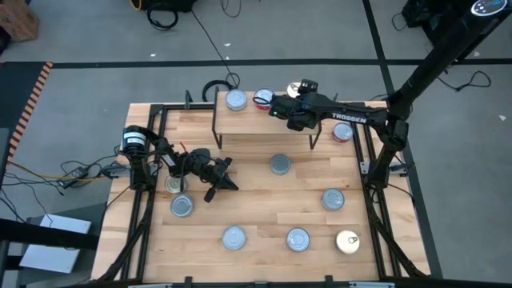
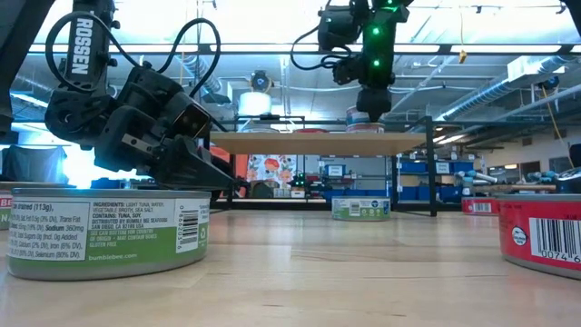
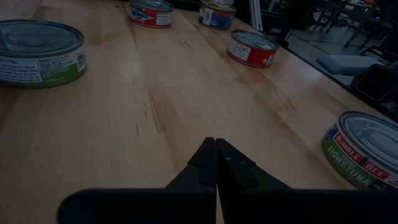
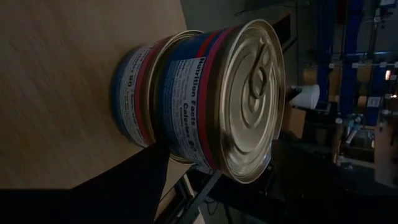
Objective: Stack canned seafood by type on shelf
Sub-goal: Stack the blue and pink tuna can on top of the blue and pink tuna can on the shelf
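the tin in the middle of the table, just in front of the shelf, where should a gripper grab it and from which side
Take that tin from straight above, fingers closing on opposite sides of its short round wall. It lies flat, lid up, on the table with bare wood all round, so any approach angle is likely to work. The wall is low, so the fingers probably need to reach almost to the wood. The flat lid offers no hold.

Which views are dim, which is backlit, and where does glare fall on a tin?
Both wrist views are dim, the left gripper nearly black. The low view is backlit by bright ceiling lights, leaving the shelf and arms dark. In the right wrist view, glare streaks the gold tin lid.
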`<state>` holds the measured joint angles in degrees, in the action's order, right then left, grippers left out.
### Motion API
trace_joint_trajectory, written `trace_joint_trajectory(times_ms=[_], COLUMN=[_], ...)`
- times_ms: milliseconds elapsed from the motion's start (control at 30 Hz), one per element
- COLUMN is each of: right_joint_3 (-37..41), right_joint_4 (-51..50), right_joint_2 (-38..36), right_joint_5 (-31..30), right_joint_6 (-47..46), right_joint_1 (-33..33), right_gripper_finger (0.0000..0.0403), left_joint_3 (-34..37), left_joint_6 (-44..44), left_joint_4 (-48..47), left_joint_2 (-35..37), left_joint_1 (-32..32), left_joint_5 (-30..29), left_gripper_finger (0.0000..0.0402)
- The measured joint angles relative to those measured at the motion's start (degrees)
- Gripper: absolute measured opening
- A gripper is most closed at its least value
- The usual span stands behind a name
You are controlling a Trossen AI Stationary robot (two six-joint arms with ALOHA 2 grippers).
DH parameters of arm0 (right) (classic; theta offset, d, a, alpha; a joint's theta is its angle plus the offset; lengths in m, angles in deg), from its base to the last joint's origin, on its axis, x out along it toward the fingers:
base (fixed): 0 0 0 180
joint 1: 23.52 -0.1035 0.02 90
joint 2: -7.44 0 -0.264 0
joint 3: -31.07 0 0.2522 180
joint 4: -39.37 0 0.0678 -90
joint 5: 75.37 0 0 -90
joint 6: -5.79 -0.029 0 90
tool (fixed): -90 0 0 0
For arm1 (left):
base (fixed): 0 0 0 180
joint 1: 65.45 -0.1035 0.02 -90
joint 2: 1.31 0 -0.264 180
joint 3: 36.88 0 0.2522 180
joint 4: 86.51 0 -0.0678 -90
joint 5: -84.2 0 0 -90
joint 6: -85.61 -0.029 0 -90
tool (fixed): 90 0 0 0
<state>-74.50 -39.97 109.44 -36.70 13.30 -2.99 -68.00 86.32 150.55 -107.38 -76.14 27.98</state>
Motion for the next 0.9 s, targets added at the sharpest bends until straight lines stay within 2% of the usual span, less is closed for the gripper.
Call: trace_joint_trajectory(times_ms=[333,500,633,900], right_joint_3=[-7.7,-8.8,-7.4,-0.5], right_joint_4=[-6.4,-12.3,-15.9,-14.4], right_joint_2=[-1.4,-1.6,-1.6,-1.8], right_joint_5=[-0.1,4.5,9.4,13.1], right_joint_6=[-4.3,-11.2,-17.5,-21.3], right_joint_1=[-9.1,-13.0,-15.6,-21.0], right_gripper_finger=[0.0279,0.0262,0.0217,0.0091], left_joint_3=[0.0,0.0,0.0,0.0], left_joint_6=[-0.3,-0.3,-0.3,-0.4], left_joint_4=[0.0,0.0,0.0,0.0], left_joint_2=[0.0,0.0,0.0,0.0], left_joint_1=[0.0,0.0,0.0,0.0], left_joint_5=[0.0,0.0,-0.1,-0.1], left_gripper_finger=[0.0001,0.0001,0.0001,0.0001])
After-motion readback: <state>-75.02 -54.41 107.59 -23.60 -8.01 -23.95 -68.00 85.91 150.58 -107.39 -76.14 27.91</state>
